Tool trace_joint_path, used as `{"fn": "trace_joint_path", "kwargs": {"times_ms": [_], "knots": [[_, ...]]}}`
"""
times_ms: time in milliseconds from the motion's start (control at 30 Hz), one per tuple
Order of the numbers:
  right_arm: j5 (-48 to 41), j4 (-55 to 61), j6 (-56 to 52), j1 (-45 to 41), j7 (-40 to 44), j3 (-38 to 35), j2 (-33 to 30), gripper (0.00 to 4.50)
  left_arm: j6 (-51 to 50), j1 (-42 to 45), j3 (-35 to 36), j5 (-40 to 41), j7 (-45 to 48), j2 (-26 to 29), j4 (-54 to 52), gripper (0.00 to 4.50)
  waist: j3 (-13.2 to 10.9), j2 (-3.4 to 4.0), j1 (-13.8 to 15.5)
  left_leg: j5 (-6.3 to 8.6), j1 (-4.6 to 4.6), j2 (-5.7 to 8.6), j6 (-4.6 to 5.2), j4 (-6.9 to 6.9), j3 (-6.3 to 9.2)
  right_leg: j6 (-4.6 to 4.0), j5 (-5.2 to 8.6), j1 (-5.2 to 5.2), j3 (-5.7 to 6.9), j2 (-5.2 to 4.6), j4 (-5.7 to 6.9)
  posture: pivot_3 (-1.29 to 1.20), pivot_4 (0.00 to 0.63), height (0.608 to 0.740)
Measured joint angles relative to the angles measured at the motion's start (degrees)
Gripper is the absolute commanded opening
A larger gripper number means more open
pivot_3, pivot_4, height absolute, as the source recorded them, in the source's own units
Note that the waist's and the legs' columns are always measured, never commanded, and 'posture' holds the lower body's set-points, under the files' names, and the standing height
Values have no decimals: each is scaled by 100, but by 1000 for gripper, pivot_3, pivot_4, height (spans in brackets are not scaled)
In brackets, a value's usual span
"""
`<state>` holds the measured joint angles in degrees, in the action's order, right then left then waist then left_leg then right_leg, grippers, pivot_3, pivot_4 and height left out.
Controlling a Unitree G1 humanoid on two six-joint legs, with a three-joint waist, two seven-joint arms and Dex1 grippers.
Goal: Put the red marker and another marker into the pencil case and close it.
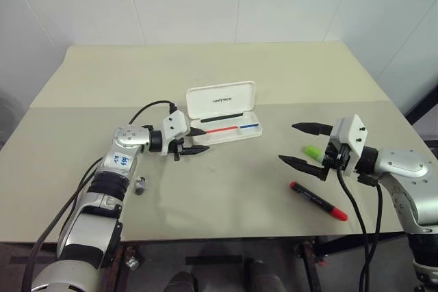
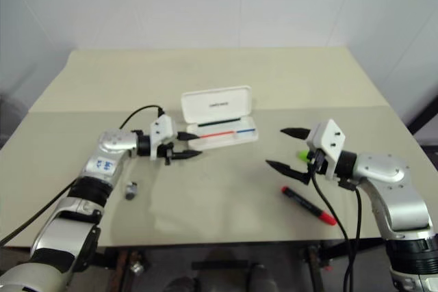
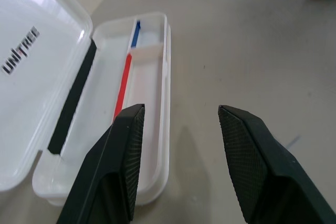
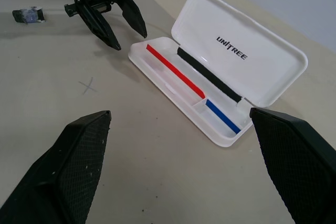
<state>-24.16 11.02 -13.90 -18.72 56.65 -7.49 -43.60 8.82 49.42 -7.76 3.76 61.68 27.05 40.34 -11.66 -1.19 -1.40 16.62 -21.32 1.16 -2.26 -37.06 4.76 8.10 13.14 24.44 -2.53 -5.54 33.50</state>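
The pencil case (image 1: 226,120) lies open and empty. The left gripper (image 1: 195,140), fingers half open at its nine o'clock end, could bump it. The right gripper (image 1: 304,145), fingers wide, holds nothing; the red marker (image 1: 319,201) could roll.

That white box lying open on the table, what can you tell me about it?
The pencil case is a flat, white, glossy hard case with rounded corners. Its hinged lid stands open, showing dark UNITREE lettering and a black strip inside. The shallow tray has red and blue stripes, a small divider, and no pens. It rests on the table, with the left gripper beside one end.
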Motion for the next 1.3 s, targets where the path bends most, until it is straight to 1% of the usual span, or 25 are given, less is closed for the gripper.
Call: {"fn": "trace_joint_path", "kwargs": {"times_ms": [200, 367, 567, 767, 1000, 1100, 1200, 1267, 1300], "knots": [[-124, 245, -42, 247, -12, -212, -66, 4500, 95, 210, -79, -214, 57, -42, 391, 2324, 0, -1, 16, 1, -2, 1, 1, -1, 0, 3, -2, 0, -1, 0, -1, 0, 150, 740], [-190, 400, -156, 374, -18, -425, -155, 4500, 190, 280, -191, -376, -9, -224, 725, 2324, 0, -1, 40, 1, -1, 1, 2, -3, -1, 3, -2, -1, -1, 0, 1, 0, 150, 740], [-241, 526, -265, 428, -55, -495, -210, 4500, 175, 467, -288, -615, -151, -347, 862, 2324, 0, -1, 56, 1, 4, 1, 2, -7, -1, 4, -2, -4, -2, 0, 4, 0, 150, 740], [-303, 713, -366, 439, -107, -566, -219, 4500, 48, 665, -342, -802, -420, -441, 1190, 2324, 0, -2, 73, 1, 3, 1, 2, -6, -2, 6, -3, -4, -2, 1, 1, 0, 150, 740], [-303, 713, -371, 421, -125, -606, -218, 4500, -223, 776, -426, -912, -302, -440, 1222, 2324, 0, -2, 77, 1, 4, 1, 2, -8, -5, 6, -3, -4, -3, 1, 4, 0, 150, 740], [-301, 711, -370, 342, -127, -606, -219, 4500, -337, 850, -470, -971, -145, -434, 1240, 1736, 0, -1, 73, 1, 6, 1, 2, -7, -6, 6, -3, -4, -5, 2, 5, 0, 150, 740], [-299, 711, -368, 293, -130, -606, -218, 4500, -397, 891, -469, -989, -74, -417, 1245, 809, 0, -1, 73, 1, 6, 1, 3, -3, -7, 6, -3, -4, -5, 2, 2, 0, 150, 740], [-298, 711, -368, 263, -171, -606, -218, 4500, -397, 900, -469, -1000, -60, -415, 1265, 65, 0, -1, 73, 3, 5, 1, 6, -3, -8, 6, -3, -4, -5, 2, 3, 0, 150, 740], [-298, 711, -368, 247, -196, -607, -218, 4500, -380, 910, -465, -1002, -39, -416, 1272, 65, 0, -1, 77, 4, 4, 1, 7, -3, -9, 6, -3, -4, -5, 1, 3, 0, 150, 740]]}}
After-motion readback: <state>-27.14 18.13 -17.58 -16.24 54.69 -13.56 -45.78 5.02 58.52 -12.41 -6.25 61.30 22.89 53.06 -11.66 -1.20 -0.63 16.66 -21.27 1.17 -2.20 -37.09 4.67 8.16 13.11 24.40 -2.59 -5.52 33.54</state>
